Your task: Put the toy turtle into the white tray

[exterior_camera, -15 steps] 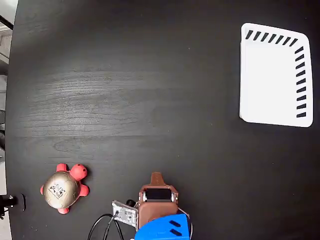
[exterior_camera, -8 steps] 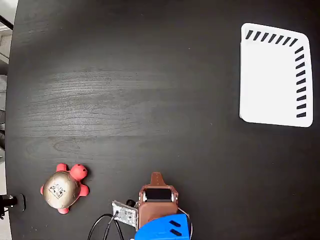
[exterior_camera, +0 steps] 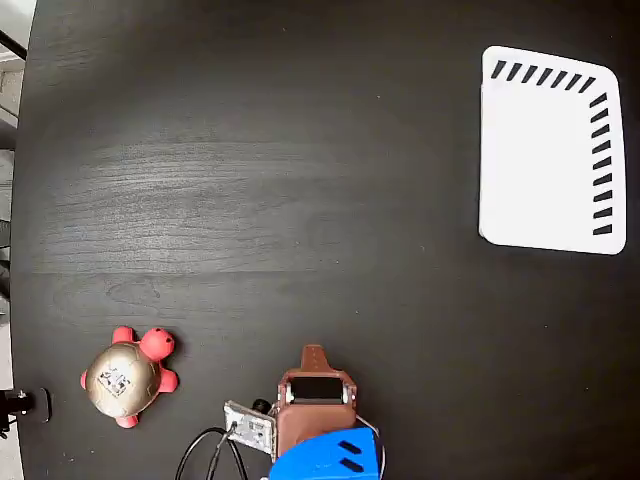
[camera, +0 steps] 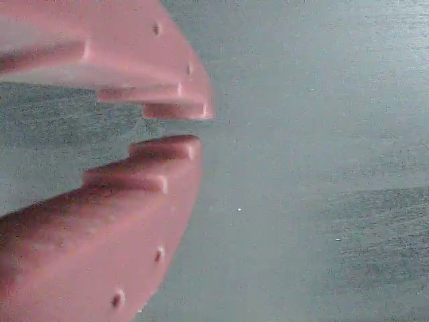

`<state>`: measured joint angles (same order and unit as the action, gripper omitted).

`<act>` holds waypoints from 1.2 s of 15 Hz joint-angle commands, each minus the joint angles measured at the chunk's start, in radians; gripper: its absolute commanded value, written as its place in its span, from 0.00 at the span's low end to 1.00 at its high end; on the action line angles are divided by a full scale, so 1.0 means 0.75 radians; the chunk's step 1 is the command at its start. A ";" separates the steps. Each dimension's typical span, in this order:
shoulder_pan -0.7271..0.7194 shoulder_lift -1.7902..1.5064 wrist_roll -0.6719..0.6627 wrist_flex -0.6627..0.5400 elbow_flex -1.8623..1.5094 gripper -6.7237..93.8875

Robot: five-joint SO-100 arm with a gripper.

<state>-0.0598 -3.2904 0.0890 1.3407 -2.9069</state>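
The toy turtle (exterior_camera: 125, 377) lies on the black table at the lower left of the fixed view, gold-tan shell with its code sticker up, pink-red head toward the upper right. The white tray (exterior_camera: 545, 150) rests flat at the upper right, with black slanted slots along its top and right edges and nothing in it. My gripper (exterior_camera: 313, 352) sits folded back over the arm base at the bottom centre, well to the right of the turtle. In the wrist view the reddish-brown fingers (camera: 167, 100) of my gripper (camera: 194, 127) stand nearly together, holding nothing, over bare table.
The blue arm base (exterior_camera: 330, 458) with a small circuit board (exterior_camera: 250, 430) and black cables (exterior_camera: 205, 455) sits at the bottom edge. A small dark fitting (exterior_camera: 25, 405) shows at the table's left edge. Wide black tabletop (exterior_camera: 300, 200) lies between turtle and tray.
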 commanded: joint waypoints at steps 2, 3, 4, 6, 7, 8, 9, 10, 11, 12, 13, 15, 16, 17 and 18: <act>-0.047 -0.106 -0.008 0.022 0.012 0.06; -0.080 -0.088 -0.010 0.016 0.012 0.06; -0.125 -0.029 -0.027 -0.012 0.029 0.06; -0.233 0.198 -0.014 -0.088 0.182 0.06; -0.299 0.331 0.002 -0.106 0.284 0.06; -0.364 0.456 0.020 -0.096 0.401 0.06; -0.432 0.579 0.033 -0.067 0.520 0.06; -0.495 0.695 0.045 -0.031 0.632 0.06; -0.556 0.800 0.065 0.014 0.738 0.06; -0.626 0.894 0.088 0.070 0.834 0.06; -0.704 0.986 0.119 0.129 0.922 0.06; -0.873 1.164 0.186 0.205 1.064 0.06; -0.945 1.252 0.213 0.235 1.131 0.06; -1.004 1.350 0.237 0.272 1.207 0.06; -1.055 1.450 0.260 0.295 1.270 0.06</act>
<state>-0.7869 -2.2841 0.2577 1.5309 -2.0663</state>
